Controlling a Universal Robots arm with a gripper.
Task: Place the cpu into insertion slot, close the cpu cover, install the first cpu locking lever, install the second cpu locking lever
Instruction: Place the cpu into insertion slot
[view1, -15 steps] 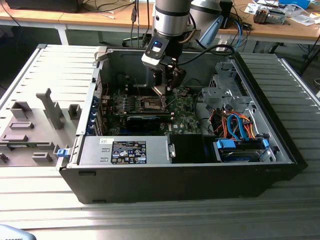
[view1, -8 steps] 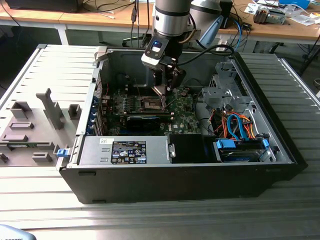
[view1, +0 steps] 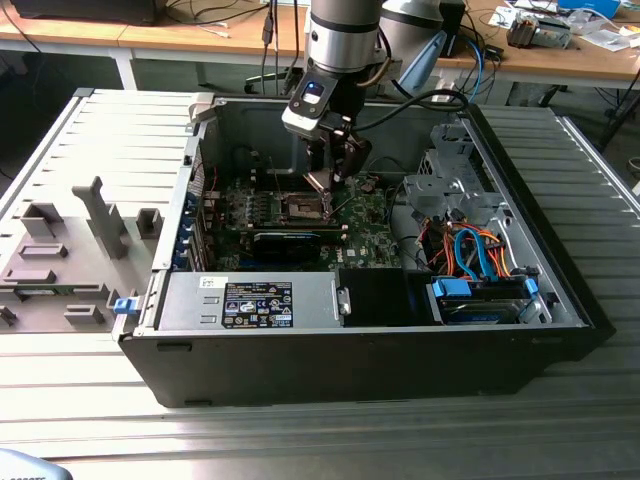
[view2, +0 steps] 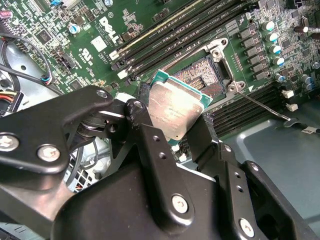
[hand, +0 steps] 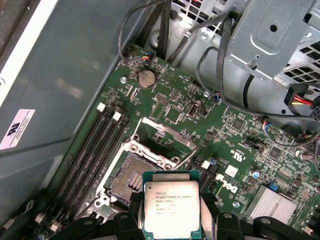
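Note:
The cpu (hand: 171, 207) (view2: 175, 110), a thin square chip with a silvery top, hangs just above the motherboard, partly over one edge of the insertion slot (hand: 131, 179) (view2: 204, 79). My gripper (hand: 172, 222) (view2: 170, 120) is shut on it, one black finger on each side. In the exterior view the gripper (view1: 326, 178) reaches down into the open computer case, right over the slot (view1: 305, 208). The cpu cover (hand: 163, 143) stands swung open at the slot's right edge. A thin locking lever (view2: 260, 106) sticks out beside the slot, released.
Memory slots (hand: 95, 150) run along one side of the slot. A black graphics card (view1: 285, 241), a silver power supply (view1: 250, 300), a drive cage (view1: 452, 185) and orange and blue cables (view1: 478, 252) crowd the case. A grey fixture tray (view1: 70, 250) lies at the exterior view's left.

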